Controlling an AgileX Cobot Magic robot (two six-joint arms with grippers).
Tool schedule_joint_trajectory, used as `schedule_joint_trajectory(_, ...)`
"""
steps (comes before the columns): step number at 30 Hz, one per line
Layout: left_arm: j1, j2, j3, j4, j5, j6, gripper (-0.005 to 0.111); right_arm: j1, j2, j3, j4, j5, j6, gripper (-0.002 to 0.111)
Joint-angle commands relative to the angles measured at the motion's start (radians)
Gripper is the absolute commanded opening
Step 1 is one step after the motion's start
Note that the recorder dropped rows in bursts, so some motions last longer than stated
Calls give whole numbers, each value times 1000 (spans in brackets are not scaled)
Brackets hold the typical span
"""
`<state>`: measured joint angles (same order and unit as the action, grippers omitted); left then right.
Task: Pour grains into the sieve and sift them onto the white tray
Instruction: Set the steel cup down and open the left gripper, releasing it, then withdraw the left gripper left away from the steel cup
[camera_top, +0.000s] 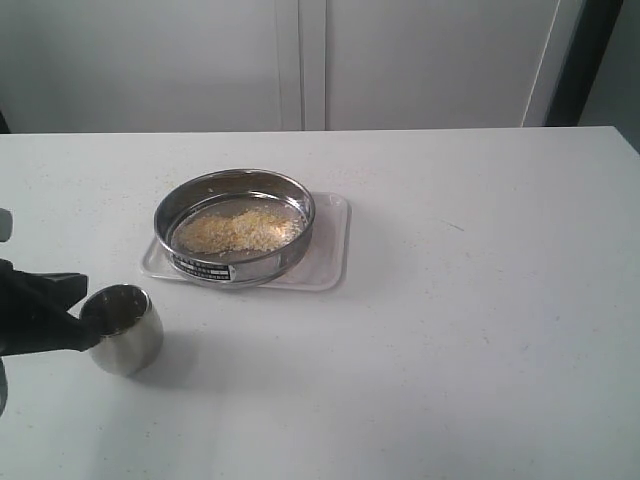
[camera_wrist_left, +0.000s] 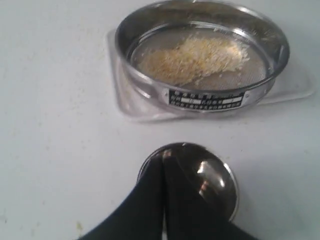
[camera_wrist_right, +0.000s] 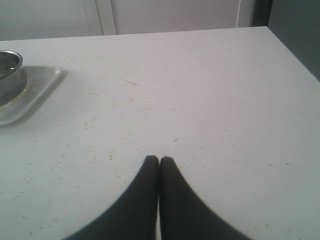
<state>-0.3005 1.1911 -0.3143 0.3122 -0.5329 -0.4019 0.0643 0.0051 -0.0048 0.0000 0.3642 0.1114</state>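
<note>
Sieve (camera_top: 264, 264) lies flat on white tray (camera_top: 326, 250), label (camera_top: 205, 268) toward cup (camera_top: 127, 338) near closed left fingers (camera_wrist_left: 149, 192); right fingers (camera_wrist_right: 146, 182) closed.

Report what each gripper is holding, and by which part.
Right gripper: shut on nothing, over the table. Left gripper: shut at the steel cup's rim; whether it pinches that rim cannot be told.

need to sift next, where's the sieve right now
In the exterior view the sieve sits left of centre on the white tray, behind the steel cup.
</note>
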Motion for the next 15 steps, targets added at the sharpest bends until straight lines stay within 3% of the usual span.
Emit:
schedule_joint_trajectory(1,-3,-69,-67,-12,318,-101,0,-1,-5,5,0,-15,-2,0)
schedule_joint_trajectory(10,-3,-144,-222,-43,889,-126,0,-1,-5,5,0,-15,-2,0)
schedule_joint_trajectory(15,-3,-145,-274,-108,1094,-115,0,-1,-5,5,0,-15,-2,0)
